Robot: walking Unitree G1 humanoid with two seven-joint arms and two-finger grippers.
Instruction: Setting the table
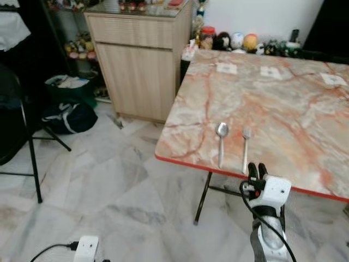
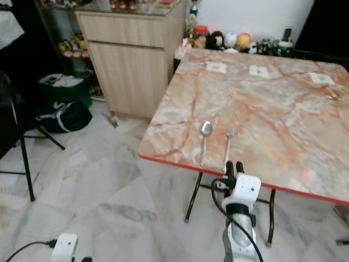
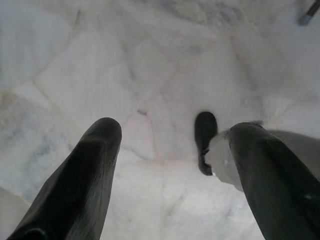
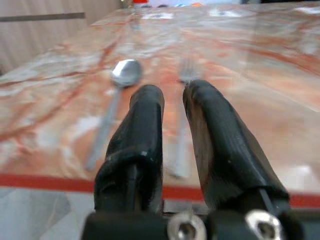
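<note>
A metal spoon (image 1: 221, 143) and a fork (image 1: 245, 148) lie side by side near the front edge of the marble table (image 1: 283, 103), handles pointing toward me. My right gripper (image 1: 257, 170) is at the table's red front edge, just below the fork's handle. Its fingers (image 4: 145, 125) stand close together with only a thin gap and hold nothing. In the right wrist view the spoon (image 4: 117, 95) is off to one side and the fork (image 4: 186, 75) is straight ahead. My left gripper (image 3: 175, 127) hangs low over the floor, wide open and empty.
A wooden cabinet (image 1: 142, 65) stands left of the table. A black chair (image 1: 24, 131) and bags (image 1: 68, 114) sit on the floor at the far left. Small toys (image 1: 234, 41) line the table's far edge, with white cards (image 1: 226, 68) near them. Table legs (image 1: 203, 196) are below.
</note>
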